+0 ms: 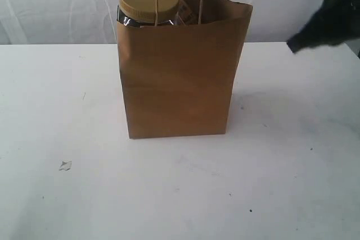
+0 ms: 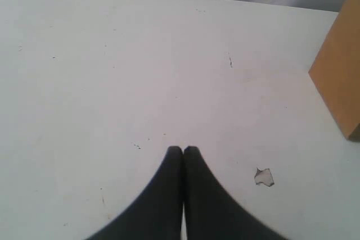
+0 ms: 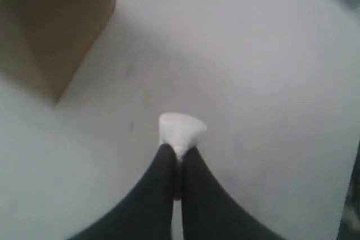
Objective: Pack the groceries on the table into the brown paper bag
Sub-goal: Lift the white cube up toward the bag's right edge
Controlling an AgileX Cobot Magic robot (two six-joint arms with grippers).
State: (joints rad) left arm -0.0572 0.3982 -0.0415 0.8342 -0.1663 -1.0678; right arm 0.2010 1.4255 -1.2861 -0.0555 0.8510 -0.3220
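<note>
The brown paper bag [image 1: 177, 77] stands upright in the middle of the table [image 1: 281, 155]. The tan-lidded nut jar [image 1: 148, 1] pokes out of its top on the left, with a brownish packet [image 1: 189, 8] behind it. My right gripper [image 3: 179, 150] is shut on a small white scrap [image 3: 181, 128], held above the table to the right of the bag [image 3: 56, 32]. In the exterior view that arm is a dark blur [image 1: 326, 23] at the top right. My left gripper [image 2: 183, 150] is shut on nothing over bare table, left of the bag's corner [image 2: 340, 77].
A small torn scrap [image 1: 65, 165] lies on the table left of the bag, close to my left fingertips [image 2: 263, 177]. A white curtain [image 1: 50, 4] hangs behind the table's far edge.
</note>
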